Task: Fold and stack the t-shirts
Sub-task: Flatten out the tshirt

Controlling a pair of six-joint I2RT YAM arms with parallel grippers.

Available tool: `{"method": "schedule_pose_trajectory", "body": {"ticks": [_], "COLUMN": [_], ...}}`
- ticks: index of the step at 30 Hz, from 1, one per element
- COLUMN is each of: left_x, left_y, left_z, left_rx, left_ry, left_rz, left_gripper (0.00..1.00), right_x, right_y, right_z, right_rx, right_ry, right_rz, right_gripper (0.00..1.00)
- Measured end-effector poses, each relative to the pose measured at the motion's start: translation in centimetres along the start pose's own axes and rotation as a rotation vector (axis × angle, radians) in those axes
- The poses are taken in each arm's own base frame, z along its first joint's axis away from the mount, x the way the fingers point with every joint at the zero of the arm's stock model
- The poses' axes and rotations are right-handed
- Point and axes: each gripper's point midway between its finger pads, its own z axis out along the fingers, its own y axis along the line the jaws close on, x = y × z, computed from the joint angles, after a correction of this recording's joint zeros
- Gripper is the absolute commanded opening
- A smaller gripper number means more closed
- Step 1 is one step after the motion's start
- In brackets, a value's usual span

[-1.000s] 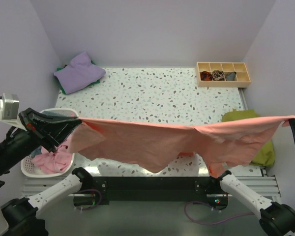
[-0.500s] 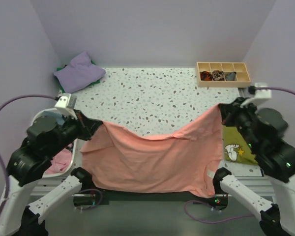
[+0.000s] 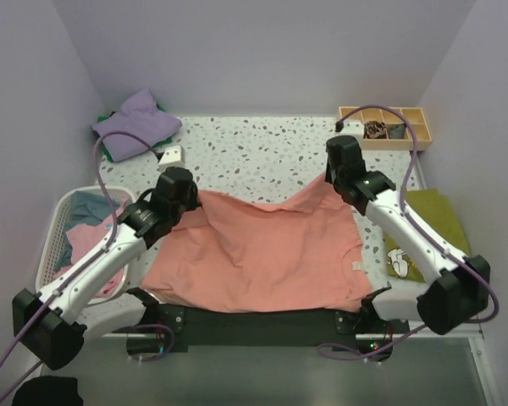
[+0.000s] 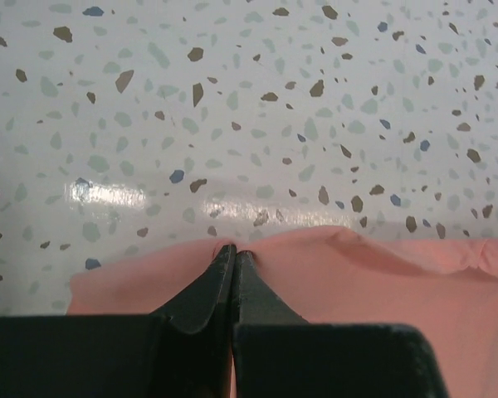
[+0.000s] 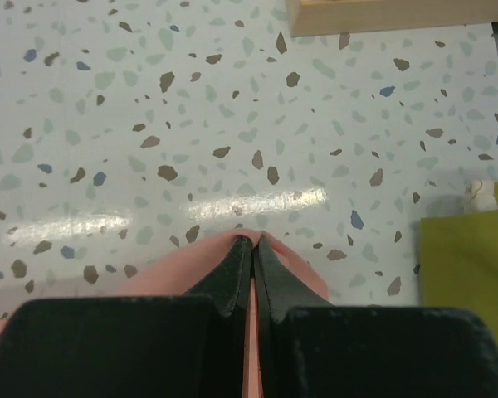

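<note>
The large salmon-pink t-shirt (image 3: 258, 254) is held spread over the near half of the table, its near edge hanging over the front. My left gripper (image 3: 193, 196) is shut on its far left corner (image 4: 149, 278), well above the table. My right gripper (image 3: 330, 179) is shut on its far right corner (image 5: 191, 261). In both wrist views the black fingers (image 4: 216, 286) (image 5: 236, 269) pinch pink cloth. A folded lavender shirt (image 3: 135, 124) lies on a green one (image 3: 107, 154) at the back left. An olive-green shirt (image 3: 436, 224) lies at the right edge.
A white laundry basket (image 3: 52, 228) at the left holds pink (image 3: 89, 241) and light blue clothes (image 3: 85, 207). A wooden compartment box (image 3: 388, 128) stands at the back right. A small white camera sits on my left gripper.
Both arms have swung forward and down from holding the shirt stretched in the air. The shirt's far edge is now held above the table, its far corners still pinched.
</note>
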Motion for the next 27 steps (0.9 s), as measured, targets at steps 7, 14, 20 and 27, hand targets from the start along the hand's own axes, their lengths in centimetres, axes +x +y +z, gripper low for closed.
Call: {"method": "schedule_pose_trajectory", "body": {"ticks": [7,14,20,27], "left_x": [0.6,-3.2,-1.9,1.2], "left_y": [1.2,3.7,6.5,6.2], "left_z": [7.8,13.7,19.0,22.0], "left_rx": [-0.208,-0.312,-0.357,-0.350], "left_ry": [-0.013,-0.049,0.016,0.112], "left_rz": [0.086,0.055,0.070,0.114], "left_gripper": [0.00,0.00,0.46,0.73], "right_x": [1.5,-2.4,-1.0,4.4], "right_y": [1.4,2.3,3.1,2.7], "right_z": [10.4,18.5,24.2,23.3], "right_rx": [0.081,0.085,0.047,-0.004], "right_ry": [0.121,0.107,0.164,0.262], "right_rz": [-0.003,0.062,0.070,0.047], "right_gripper": [0.00,0.00,0.81,0.99]}}
